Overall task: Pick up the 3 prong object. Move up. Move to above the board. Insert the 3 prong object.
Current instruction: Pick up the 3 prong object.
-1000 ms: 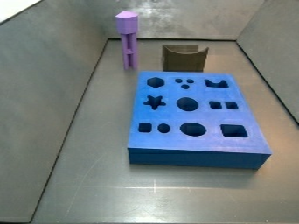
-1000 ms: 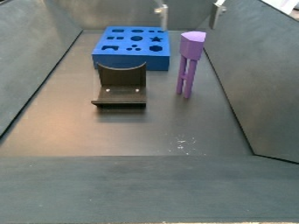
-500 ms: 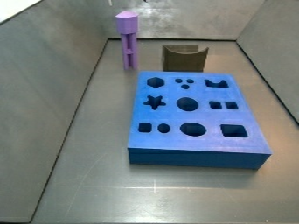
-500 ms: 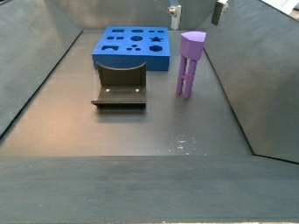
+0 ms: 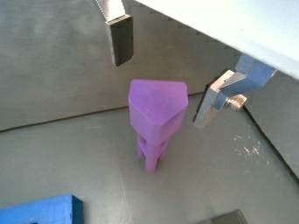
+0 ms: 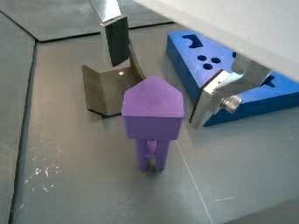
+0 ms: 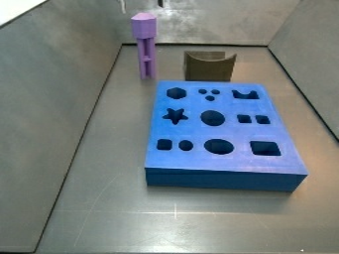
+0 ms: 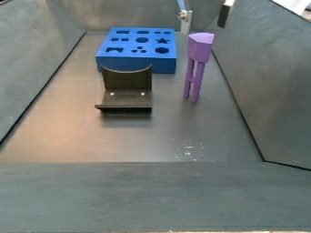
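The light-purple 3 prong object (image 7: 143, 44) stands upright on the floor near a wall; it shows in both side views (image 8: 197, 65) and both wrist views (image 5: 156, 118) (image 6: 153, 118). The blue board (image 7: 220, 134) with its cut-out holes lies flat on the floor, apart from it (image 8: 137, 49) (image 6: 228, 72). My gripper (image 8: 205, 13) hangs open just above the object's blocky head. In both wrist views its fingers (image 5: 121, 37) (image 6: 219, 94) stand on either side of the head, above it and not touching. The gripper (image 5: 163, 72) (image 6: 163, 72) holds nothing.
A brown notched block (image 7: 208, 65) stands beside the board, also seen in a side view (image 8: 125, 89) and a wrist view (image 6: 108, 87). Grey walls slope up around the floor on all sides.
The gripper has moved a little sideways above the head of the 3 prong object. The object, board and brown block have not moved.
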